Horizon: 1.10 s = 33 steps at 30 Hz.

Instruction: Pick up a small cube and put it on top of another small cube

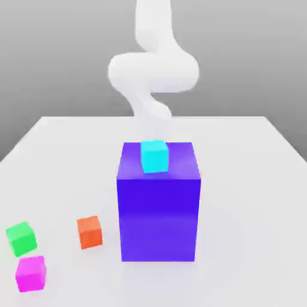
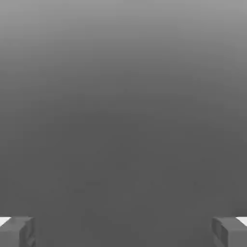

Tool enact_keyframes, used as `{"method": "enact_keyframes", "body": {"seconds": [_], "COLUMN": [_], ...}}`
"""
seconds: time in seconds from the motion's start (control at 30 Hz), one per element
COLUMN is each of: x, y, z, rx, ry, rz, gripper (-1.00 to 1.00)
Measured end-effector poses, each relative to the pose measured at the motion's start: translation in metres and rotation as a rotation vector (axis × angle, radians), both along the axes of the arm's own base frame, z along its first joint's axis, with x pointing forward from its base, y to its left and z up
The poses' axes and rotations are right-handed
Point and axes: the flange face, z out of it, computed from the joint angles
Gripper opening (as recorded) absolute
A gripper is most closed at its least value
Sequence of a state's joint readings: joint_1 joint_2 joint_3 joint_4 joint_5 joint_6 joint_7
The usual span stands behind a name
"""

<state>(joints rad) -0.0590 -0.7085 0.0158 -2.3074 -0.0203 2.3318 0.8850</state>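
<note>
On top of the big blue box (image 1: 158, 210) we see the cyan cube (image 1: 154, 156), one of four small cubes, sitting toward the exterior view's left of the middle. Behind it in that view, the lower end of our white arm (image 1: 153, 72) comes down and passes out of sight behind cube and box, so we cannot tell exactly how far our gripper (image 2: 123, 232) lies from the cyan cube. The other small cubes rest on the pale table (image 1: 252, 204), to the exterior view's left of the box: the orange cube (image 1: 90, 232) is the nearest to it, while the green cube (image 1: 21, 238) and the magenta cube (image 1: 31, 274) lie farther out, close beside each other. Which of the four we are to lift, we cannot tell.

From the exterior view we get the cubes, the box and the arm. From the hand view we get our two fingertips (image 2: 28, 232), spread wide apart at opposite sides, with plain grey shading, darker in one part and paler in another, between and beyond them. Our hand is released, its grip open.
</note>
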Motion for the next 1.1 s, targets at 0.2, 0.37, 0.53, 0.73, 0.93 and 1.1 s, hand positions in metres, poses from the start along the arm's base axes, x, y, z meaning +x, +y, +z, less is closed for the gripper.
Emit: {"method": "enact_keyframes", "body": {"seconds": [0.2,0.37,0.53,0.73,0.93,1.1], "x": [0.065,0.096,0.106,0.088,0.058,0.054], "y": [-0.051,-0.101,-0.151,-0.208,-0.235,-0.237], "z": [-0.093,-0.178,-0.268,-0.379,-0.483,-0.547], "rx": [0.082,0.16,0.248,0.374,0.5,0.512], "ry": [0.149,0.26,0.363,0.479,0.583,0.592], "rz": [-0.266,-0.481,-0.695,-0.961,-1.183,-1.204], "gripper": [0.0,0.0,0.0,0.0,0.0,-1.0]}}
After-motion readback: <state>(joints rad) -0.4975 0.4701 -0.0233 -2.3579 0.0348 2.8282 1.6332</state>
